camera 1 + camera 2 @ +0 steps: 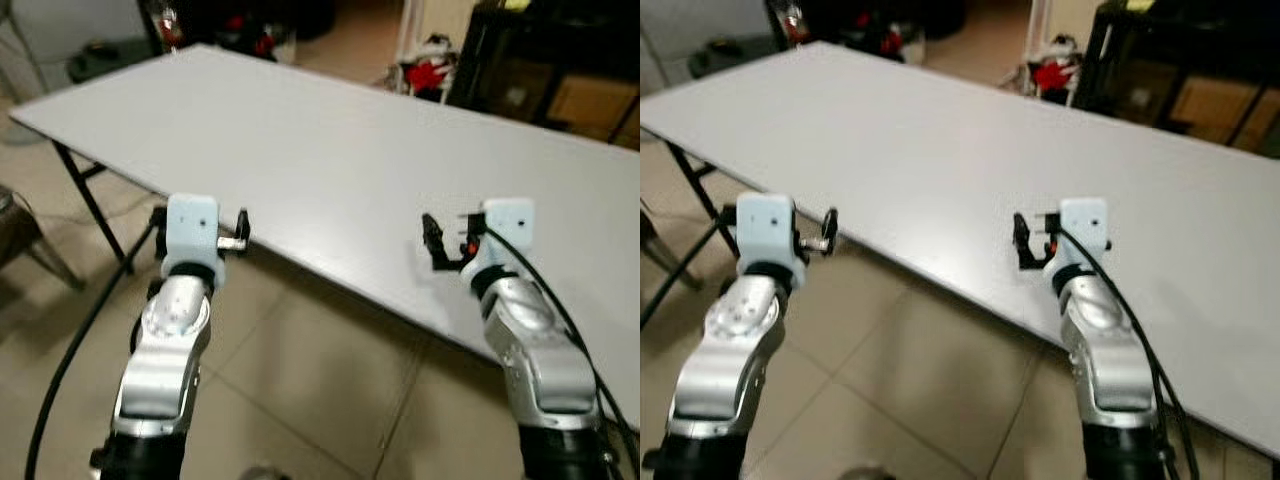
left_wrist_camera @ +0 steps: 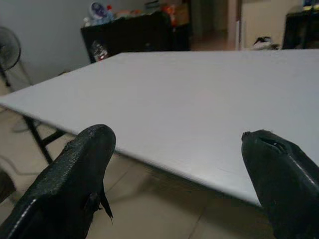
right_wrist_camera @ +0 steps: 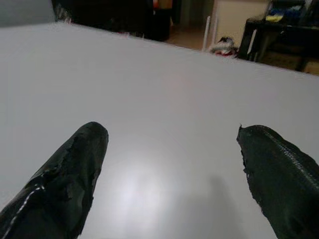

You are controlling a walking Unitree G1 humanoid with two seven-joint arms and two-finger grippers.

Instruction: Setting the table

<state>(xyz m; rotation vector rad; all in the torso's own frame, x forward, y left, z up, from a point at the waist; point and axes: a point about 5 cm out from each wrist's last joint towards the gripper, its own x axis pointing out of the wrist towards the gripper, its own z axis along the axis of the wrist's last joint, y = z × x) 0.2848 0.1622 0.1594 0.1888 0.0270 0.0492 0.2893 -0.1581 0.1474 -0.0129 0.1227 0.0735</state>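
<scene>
Stretching across the whole scene is a big pale grey bench (image 1: 330,150), running from far left to near right, with a black folding leg (image 1: 92,205) under its left end. Both arms are held up at the near edge. The left end effector (image 2: 174,164) sits just off the bench edge, over the tiled floor (image 1: 300,390), fingers spread wide with nothing between them. The right end effector (image 3: 169,164) is over the bench surface a bit in from the near edge, also wide and holding nothing. Past the far side there's dark furniture (image 1: 540,70) on the right, some red clutter (image 1: 430,72) on the floor, and a fan (image 2: 9,52) off to the left by the wall.
</scene>
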